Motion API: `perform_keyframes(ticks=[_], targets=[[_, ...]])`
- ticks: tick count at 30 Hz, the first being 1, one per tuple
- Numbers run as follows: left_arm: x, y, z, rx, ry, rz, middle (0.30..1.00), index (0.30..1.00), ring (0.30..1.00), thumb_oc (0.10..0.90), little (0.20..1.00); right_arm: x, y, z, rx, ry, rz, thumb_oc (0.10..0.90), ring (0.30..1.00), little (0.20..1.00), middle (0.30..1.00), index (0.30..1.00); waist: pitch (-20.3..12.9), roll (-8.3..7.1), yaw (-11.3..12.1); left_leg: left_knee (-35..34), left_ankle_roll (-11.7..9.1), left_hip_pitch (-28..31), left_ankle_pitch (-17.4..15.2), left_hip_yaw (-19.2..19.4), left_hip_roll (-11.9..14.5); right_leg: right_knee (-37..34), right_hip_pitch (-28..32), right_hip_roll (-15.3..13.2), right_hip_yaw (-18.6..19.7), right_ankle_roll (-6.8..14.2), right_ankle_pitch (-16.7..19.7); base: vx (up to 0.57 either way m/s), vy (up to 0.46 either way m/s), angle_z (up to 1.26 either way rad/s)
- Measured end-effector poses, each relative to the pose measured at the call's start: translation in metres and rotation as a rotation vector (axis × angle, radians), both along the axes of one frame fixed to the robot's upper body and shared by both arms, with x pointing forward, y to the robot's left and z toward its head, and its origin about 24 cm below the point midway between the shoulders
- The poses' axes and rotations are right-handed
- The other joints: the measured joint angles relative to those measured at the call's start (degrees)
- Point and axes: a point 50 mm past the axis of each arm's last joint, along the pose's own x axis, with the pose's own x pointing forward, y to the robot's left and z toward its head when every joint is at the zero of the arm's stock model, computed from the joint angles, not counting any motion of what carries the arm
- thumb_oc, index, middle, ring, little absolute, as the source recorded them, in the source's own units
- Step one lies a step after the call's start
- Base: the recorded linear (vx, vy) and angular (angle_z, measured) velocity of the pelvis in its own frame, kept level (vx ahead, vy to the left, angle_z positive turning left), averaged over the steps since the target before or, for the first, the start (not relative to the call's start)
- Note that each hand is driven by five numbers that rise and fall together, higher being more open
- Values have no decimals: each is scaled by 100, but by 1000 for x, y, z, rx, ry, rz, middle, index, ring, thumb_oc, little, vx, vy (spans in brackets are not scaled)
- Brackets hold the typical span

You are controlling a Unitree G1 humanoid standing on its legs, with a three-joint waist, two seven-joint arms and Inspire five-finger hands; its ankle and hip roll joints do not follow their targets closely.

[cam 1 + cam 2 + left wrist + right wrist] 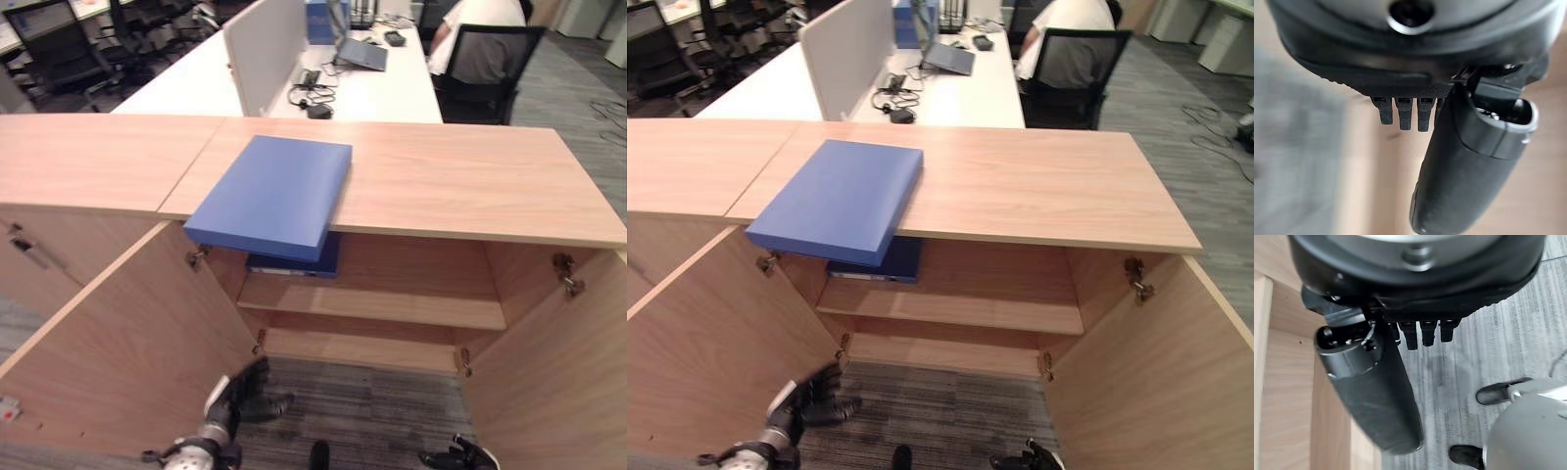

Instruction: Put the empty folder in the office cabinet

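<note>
i see the blue folder [272, 194] lying flat on the cabinet top [451, 176], its near corner hanging out over the front edge above the open compartment. under it, on the upper shelf [392, 304], a second darker blue folder [294, 262] lies mostly hidden by the overhang, so i can make out only its front edge. both cabinet doors stand open; the left door [127, 343] and the right door [549, 372] are cut off at the frame's bottom. my left hand [240, 397] hangs low in front of the left door over the grey carpet [362, 411], holding nothing, fingers loosely extended; its wrist view shows short straight fingertips [1404, 113] and the thumb standing out. my right hand [460, 457] barely pokes in at the bottom edge, but its wrist view shows the fingers [1422, 333] straight and empty. behind the cabinet, a person [480, 29] sits at a white desk [382, 88], cut off at the top.
</note>
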Motion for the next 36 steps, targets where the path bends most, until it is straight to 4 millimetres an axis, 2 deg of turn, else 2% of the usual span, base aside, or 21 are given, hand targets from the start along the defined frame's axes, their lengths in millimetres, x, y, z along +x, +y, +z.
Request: perform_keyframes(ticks=[2,4,7,8,10,12,16,20,26,29,36], targets=[[5,19,20,122,-108,117,900,900,900,800,900,-3,5,-2,27,-1,-35,800,900,900,900,900,-32,-8,8,19,-20,1,21,-41,12,6,11,27,-54,-3,0,21,-27,13],[7,33,31,196,-161,198,900,900,900,800,900,-7,8,-4,34,15,-47,800,900,900,900,900,-70,-34,26,18,-27,9,26,-77,12,-20,49,33,-88,3,-3,28,-34,12],[7,57,70,480,-325,372,900,900,900,800,900,-18,15,-9,46,53,-85,800,900,900,900,900,-98,-221,46,20,-45,2,37,-161,2,-67,90,39,-170,1,-3,22,-44,13],[7,59,76,515,-352,401,900,900,900,800,900,-21,15,-9,43,63,-93,800,900,900,900,900,-104,-232,79,20,-47,2,33,-163,1,-65,90,40,-173,3,-6,48,-30,3],[14,62,105,646,-512,521,900,900,900,800,900,-34,12,-11,11,105,-116,800,900,900,900,900,-128,-272,224,19,-44,-2,32,-177,-25,-65,95,23,-180,11,-11,20,-24,5],[17,61,121,700,-607,557,900,900,900,800,900,-37,11,-11,-2,107,-119,800,900,900,900,900,-130,-269,252,19,-58,6,46,-172,-40,-63,100,4,-181,13,-12,0,0,0],[25,51,145,838,-735,464,900,900,900,800,900,-36,12,-11,-10,110,-121,800,900,900,900,900,-133,-260,227,9,-65,17,60,-159,-47,-50,88,-6,-177,36,-31,9,-4,0],[37,40,153,962,-770,288,900,900,900,800,900,-37,10,-13,-20,136,-125,800,900,900,900,900,-158,-231,160,-1,-64,20,62,-156,-50,-56,87,-11,-163,33,-27,-17,-1,0],[57,13,164,1045,-845,47,900,900,900,800,900,-38,8,-13,-21,148,-122,800,900,900,900,900,-199,-150,95,-1,-63,45,76,-122,-42,-30,82,-15,-137,29,-22,5,5,-2],[60,5,166,1061,-882,-14,900,900,900,800,900,-35,7,-12,-27,142,-109,800,900,900,900,900,-229,-105,-26,-2,-67,58,78,-88,-37,-22,80,-22,-116,16,-14,-11,16,-6],[65,-9,171,1105,-900,-212,900,900,900,800,900,-35,1,-11,-39,148,-64,800,900,900,900,900,-280,-77,-72,-1,-63,88,67,11,-17,-35,98,-27,-10,-18,37,3,3,-7]])
